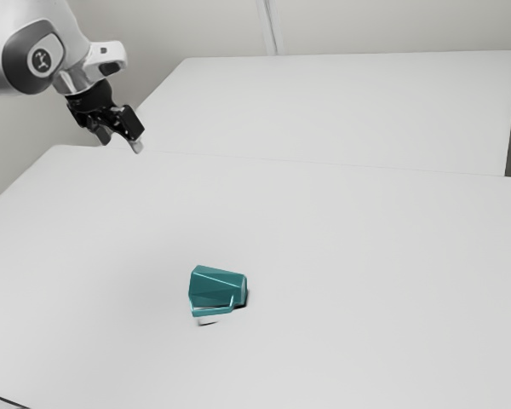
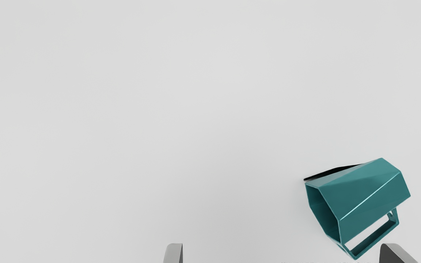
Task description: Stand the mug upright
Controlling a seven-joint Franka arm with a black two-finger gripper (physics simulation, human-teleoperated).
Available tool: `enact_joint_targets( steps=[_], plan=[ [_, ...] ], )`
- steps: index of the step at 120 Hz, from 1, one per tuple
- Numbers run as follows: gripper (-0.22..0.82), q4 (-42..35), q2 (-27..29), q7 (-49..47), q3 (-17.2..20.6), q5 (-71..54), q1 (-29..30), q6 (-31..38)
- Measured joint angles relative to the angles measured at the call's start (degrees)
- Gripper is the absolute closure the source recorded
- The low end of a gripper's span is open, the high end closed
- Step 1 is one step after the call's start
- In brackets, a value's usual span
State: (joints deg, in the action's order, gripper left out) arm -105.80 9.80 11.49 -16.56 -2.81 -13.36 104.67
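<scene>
In the exterior view my gripper (image 1: 122, 143) hangs above the table's far left part, well away from the mug. A teal faceted mug (image 1: 215, 288) lies on its side on the white table, its handle toward the camera. From the wrist view, the mug (image 2: 364, 197) shows its open mouth and its angular handle, close to one fingertip in the picture but far below it. The gripper (image 2: 281, 252) stands open, its two fingertips wide apart with nothing held between them.
The white table (image 1: 366, 281) spreads around the mug. Behind it is another white surface (image 1: 341, 102), with pale walls beyond. A dark thin line, perhaps a cable (image 1: 4, 400), crosses the exterior view's lower left corner.
</scene>
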Motion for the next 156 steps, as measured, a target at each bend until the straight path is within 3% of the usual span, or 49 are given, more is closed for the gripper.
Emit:
enact_joint_targets(
  steps=[60,81,127,156],
  plan=[
    [0.02,-25.8,12.9,0.4,-2.0,13.0,1.8,14.1],
    [0.02,-30.3,14.7,1.0,-5.4,19.4,1.9,16.1],
    [0.02,-37.1,14.3,7.7,-13.6,36.8,0.8,14.6],
    [0.03,-37.7,8.1,14.3,-16.2,45.1,0.7,11.2]
  ],
)
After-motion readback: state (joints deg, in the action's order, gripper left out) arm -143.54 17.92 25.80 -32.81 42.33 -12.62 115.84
